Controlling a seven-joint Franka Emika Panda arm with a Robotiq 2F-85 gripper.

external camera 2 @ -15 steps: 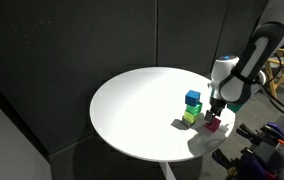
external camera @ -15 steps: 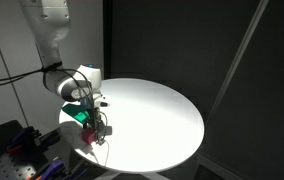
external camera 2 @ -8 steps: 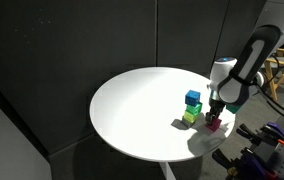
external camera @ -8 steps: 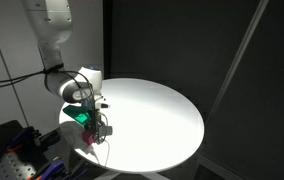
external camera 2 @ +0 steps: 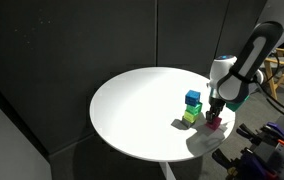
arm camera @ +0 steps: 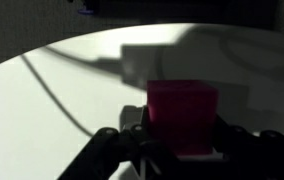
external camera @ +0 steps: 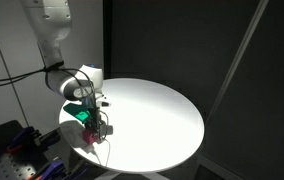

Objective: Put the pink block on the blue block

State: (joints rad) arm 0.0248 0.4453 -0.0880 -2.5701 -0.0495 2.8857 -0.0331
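Observation:
The pink block (arm camera: pixel 182 118) fills the middle of the wrist view, clamped between the dark fingers of my gripper (arm camera: pixel 181 135). In an exterior view the gripper (external camera 2: pixel 214 118) stands low over the white round table (external camera 2: pixel 142 110) with the pink block (external camera 2: pixel 214 124) in its jaws, near the table's edge. The blue block (external camera 2: pixel 193 98) sits on top of a green cube (external camera 2: pixel 192 111) just beside it, with a yellow-green cube (external camera 2: pixel 187 119) at the foot of that stack. In an exterior view from the far side, the gripper (external camera: pixel 100 128) hides some of the blocks; only the pink block shows.
The table edge (external camera 2: pixel 222 140) lies close behind the gripper. Cables and equipment (external camera: pixel 22 150) crowd the floor beside the table. Dark curtains surround the scene, and a cable's shadow (arm camera: pixel 57 90) crosses the tabletop.
The jaws have shut onto the pink block. The arm and the blocks stay where they were.

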